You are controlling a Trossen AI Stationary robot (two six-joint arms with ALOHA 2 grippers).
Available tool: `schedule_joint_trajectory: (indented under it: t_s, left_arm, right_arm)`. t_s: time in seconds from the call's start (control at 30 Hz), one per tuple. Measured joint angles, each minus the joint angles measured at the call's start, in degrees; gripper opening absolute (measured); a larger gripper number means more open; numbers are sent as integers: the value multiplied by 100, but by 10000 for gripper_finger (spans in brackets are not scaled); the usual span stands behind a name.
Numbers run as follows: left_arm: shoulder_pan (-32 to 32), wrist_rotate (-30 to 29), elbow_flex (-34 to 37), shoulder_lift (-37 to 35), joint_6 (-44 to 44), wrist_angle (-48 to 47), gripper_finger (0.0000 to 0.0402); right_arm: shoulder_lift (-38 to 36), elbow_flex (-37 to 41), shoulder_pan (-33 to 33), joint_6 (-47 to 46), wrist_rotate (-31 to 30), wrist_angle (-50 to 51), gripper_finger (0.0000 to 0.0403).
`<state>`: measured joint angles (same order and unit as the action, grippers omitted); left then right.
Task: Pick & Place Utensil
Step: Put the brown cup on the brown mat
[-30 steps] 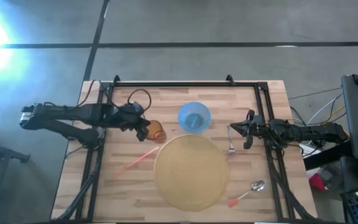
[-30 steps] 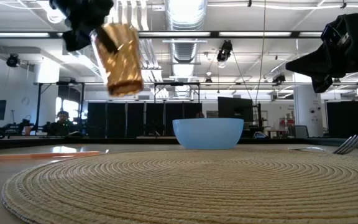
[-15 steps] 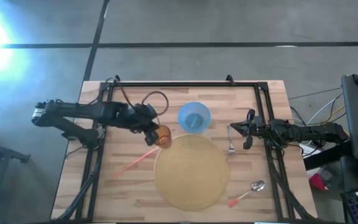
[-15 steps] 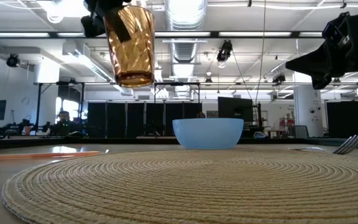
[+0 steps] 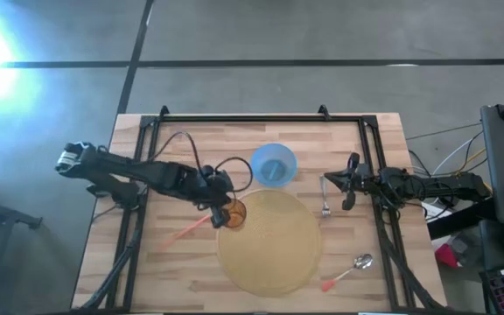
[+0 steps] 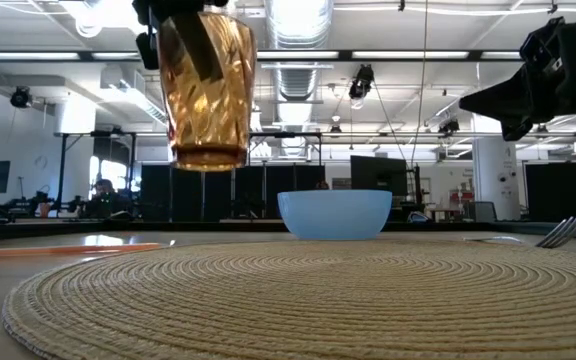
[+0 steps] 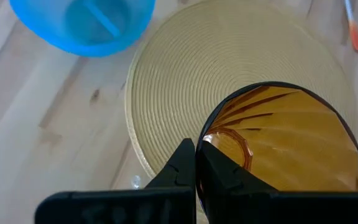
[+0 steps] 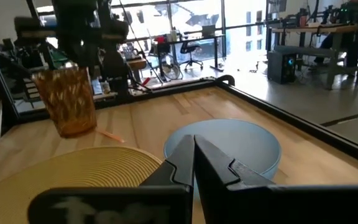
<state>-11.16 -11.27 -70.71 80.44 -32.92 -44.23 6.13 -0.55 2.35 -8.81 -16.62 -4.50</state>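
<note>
An amber ribbed cup (image 5: 233, 213) hangs upright in the air at the left edge of the round woven mat (image 5: 269, 245), held by my left gripper (image 5: 219, 202). It shows in the low view (image 6: 206, 92) well above the mat (image 6: 298, 290). My right gripper (image 5: 349, 185) is shut and empty, above the table right of a fork (image 5: 325, 200) that lies flat on the wood. A spoon with an orange handle (image 5: 350, 269) lies at the mat's near right. My left gripper holds the cup by its rim (image 7: 199, 144) on the side toward the table's left. One finger is inside the cup and one outside. The fingers come from above. The cup hangs upright below them, mouth up, clear of the mat.
A blue bowl (image 5: 274, 164) stands on the wood just beyond the mat's far edge. A thin orange stick (image 5: 182, 231) lies left of the mat. A black frame (image 5: 261, 117) runs along the table's far and side edges.
My left gripper has carried the cup toward the table's right and near edges, from left of the bowl to the mat's left edge. The cup, tilted a second ago, now hangs upright and stays clear of the table.
</note>
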Motion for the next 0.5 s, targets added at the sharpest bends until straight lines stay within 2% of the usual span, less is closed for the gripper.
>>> schedule_joint_trajectory:
  t_s: [0.17,0.37,0.5]
  left_arm:
    - [-4,-47,83,296,130,296,4]
    - [46,-91,499,492,478,1201,4]
    - [107,-86,718,474,488,1186,3]
  right_arm:
    - [0,-1,-2,-3,0,-97,8]
    - [0,1,0,-195,3,-69,8]
    - [0,-1,-2,-379,5,-25,8]
